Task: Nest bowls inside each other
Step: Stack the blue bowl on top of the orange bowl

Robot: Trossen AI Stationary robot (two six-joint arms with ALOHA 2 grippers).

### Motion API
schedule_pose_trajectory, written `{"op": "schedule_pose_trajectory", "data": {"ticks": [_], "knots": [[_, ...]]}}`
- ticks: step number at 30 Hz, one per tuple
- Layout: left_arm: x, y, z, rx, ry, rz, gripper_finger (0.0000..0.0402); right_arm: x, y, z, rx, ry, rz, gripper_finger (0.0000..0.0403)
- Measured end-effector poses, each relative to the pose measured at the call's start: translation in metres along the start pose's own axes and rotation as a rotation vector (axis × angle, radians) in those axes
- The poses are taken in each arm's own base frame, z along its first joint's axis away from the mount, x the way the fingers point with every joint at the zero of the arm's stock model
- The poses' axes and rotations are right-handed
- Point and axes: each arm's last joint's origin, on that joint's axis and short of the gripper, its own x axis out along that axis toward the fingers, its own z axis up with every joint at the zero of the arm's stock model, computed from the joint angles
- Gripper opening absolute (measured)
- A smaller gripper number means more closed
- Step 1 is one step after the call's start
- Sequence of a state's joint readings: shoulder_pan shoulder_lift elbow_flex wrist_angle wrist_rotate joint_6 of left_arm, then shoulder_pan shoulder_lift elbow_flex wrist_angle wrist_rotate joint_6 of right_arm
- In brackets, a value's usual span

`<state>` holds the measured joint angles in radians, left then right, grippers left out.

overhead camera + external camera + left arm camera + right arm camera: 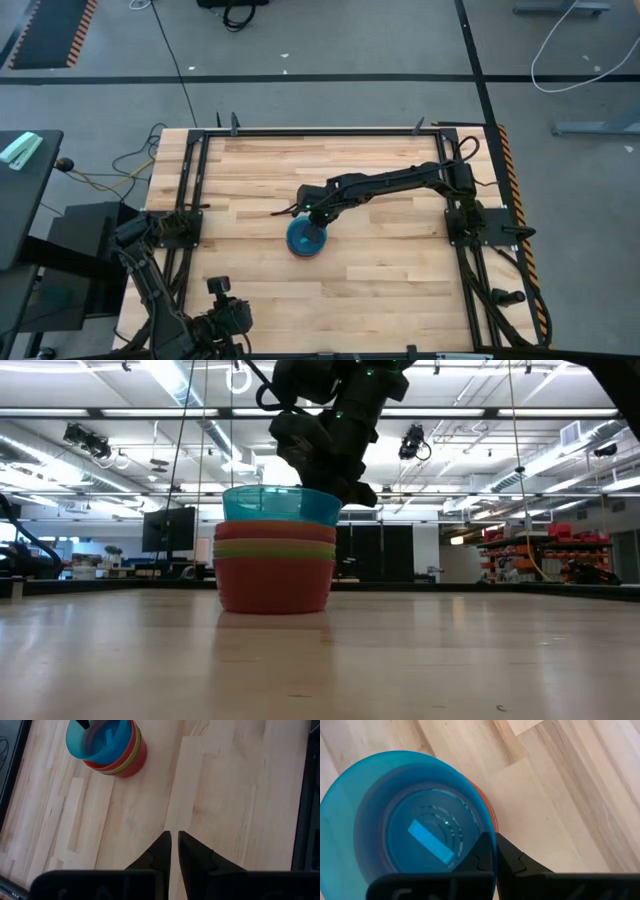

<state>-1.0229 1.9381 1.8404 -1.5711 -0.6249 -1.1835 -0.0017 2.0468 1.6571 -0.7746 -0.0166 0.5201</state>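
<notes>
The right gripper is stretched out over the middle of the table, directly above the stack of bowls. Its two dark fingers are closed to a narrow gap, and the rim of the blue bowl passes between them: one finger is inside the bowl, the other outside its wall. So the gripper holds the blue bowl by its rim. In the low view the gripper comes from above and meets the rim on the right side of the bowl.

The blue bowl is the top one of the stack and sits inside the bowls below. It stands higher than the others, so a large part of its wall shows above them. It looks slightly tilted, but I cannot tell this for sure. Under it the rims of an orange bowl and an olive green bowl show as thin bands, and the lowest, reddish-orange bowl stands on the table. Inside the blue bowl a small light-blue rectangular patch shows at the bottom.

The left gripper waits at the near left corner of the table, well apart from the stack. Its fingers are almost together and hold nothing.
</notes>
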Motion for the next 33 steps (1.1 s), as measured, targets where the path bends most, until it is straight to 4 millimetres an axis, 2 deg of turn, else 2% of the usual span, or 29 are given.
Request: {"op": "schedule_pose_trajectory", "data": {"ticks": [9,18,28,33], "knots": [[0.0,0.0,0.0,0.0,0.0,0.0,0.003,0.01,-0.003,-0.005,0.002,-0.014,0.004,0.0001],[0.0,0.0,0.0,0.002,-0.001,0.0,0.004,0.01,-0.003,-0.005,-0.003,-0.019,0.01,0.0003],[0.0,0.0,0.0,0.002,-0.002,0.001,0.0028,0.011,0.0,-0.006,-0.01,-0.018,0.009,0.0041],[0.0,0.0,0.0,0.002,-0.003,0.001,0.0032,0.009,0.004,-0.007,-0.021,-0.023,0.018,0.0046]]}}
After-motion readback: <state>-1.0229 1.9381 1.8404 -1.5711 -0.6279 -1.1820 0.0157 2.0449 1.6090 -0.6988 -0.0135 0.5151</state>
